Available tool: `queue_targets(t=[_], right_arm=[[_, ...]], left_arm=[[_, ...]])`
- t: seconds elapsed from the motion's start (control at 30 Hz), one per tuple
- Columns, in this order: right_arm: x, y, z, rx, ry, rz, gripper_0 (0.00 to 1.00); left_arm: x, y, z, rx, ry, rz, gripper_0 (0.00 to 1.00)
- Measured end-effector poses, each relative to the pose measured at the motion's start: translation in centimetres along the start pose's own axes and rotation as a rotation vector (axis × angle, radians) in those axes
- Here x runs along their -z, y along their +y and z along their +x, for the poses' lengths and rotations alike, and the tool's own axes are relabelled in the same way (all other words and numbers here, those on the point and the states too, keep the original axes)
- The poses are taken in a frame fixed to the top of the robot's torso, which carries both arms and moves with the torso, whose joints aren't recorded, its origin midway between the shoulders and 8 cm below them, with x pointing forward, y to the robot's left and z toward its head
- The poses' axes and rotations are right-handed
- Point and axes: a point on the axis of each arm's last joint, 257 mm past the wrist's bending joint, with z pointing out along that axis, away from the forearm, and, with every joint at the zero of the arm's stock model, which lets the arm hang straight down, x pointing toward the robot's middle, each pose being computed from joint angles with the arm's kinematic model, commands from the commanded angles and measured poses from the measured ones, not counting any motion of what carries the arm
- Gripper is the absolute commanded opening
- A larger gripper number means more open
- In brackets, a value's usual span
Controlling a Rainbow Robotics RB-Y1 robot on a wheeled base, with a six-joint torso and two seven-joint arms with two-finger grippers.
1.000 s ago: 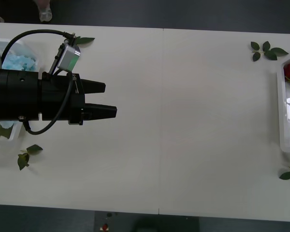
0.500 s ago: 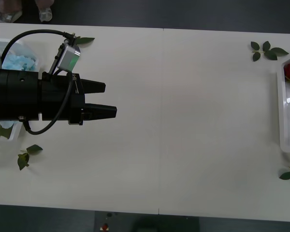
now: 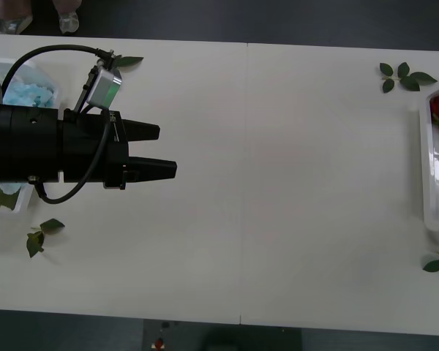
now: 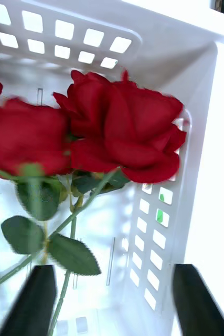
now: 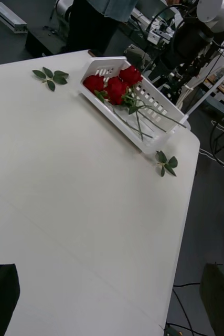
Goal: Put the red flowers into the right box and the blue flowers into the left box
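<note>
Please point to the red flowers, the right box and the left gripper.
red flowers (image 4: 117,131), right wrist view, on a bloom.
right box (image 5: 167,113), left wrist view, on its perforated side wall.
left gripper (image 3: 164,150), front view, between its black fingertips.

Your left claw hangs open over the table, the blue flowers in their tray behind it.

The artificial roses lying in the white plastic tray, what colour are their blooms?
Deep red blooms, clearest in the right wrist view.

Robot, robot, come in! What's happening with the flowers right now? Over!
Left end effector open, empty. Right end effector open over right box. Red flowers inside it. Nothing in the way.
</note>
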Motion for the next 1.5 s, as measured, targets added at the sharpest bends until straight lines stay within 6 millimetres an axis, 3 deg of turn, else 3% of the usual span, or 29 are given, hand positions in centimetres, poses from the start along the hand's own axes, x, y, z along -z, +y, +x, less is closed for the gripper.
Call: queue_targets(t=[0.2,0.43,0.6,0.97,1.1,1.3,1.5], right_arm=[[0.2,1.8,-0.5,-0.010,-0.016,-0.069,1.00],[4.0,9.0,-3.9,0.104,-0.104,-0.308,1.00],[7.1,13.5,-5.8,0.300,-0.212,-0.447,1.00],[10.9,21.4,-5.7,0.768,-0.392,-0.635,1.00],[12.5,24.2,-5.5,0.808,-0.461,-0.739,1.00],[14.9,26.5,-4.6,0.817,-0.498,-0.871,1.00],[17.5,26.9,-4.4,0.811,-0.551,-0.956,1.00]], left_arm=[[0.0,0.0,0.0,0.000,0.000,0.000,1.00],[0.0,0.0,0.0,0.000,0.000,0.000,1.00],[0.0,0.0,0.0,0.000,0.000,0.000,1.00],[0.0,0.0,0.0,0.000,0.000,0.000,1.00],[0.0,0.0,0.0,0.000,0.000,0.000,1.00],[0.0,0.0,0.0,0.000,0.000,0.000,1.00],[0.0,0.0,0.0,0.000,0.000,0.000,1.00]])
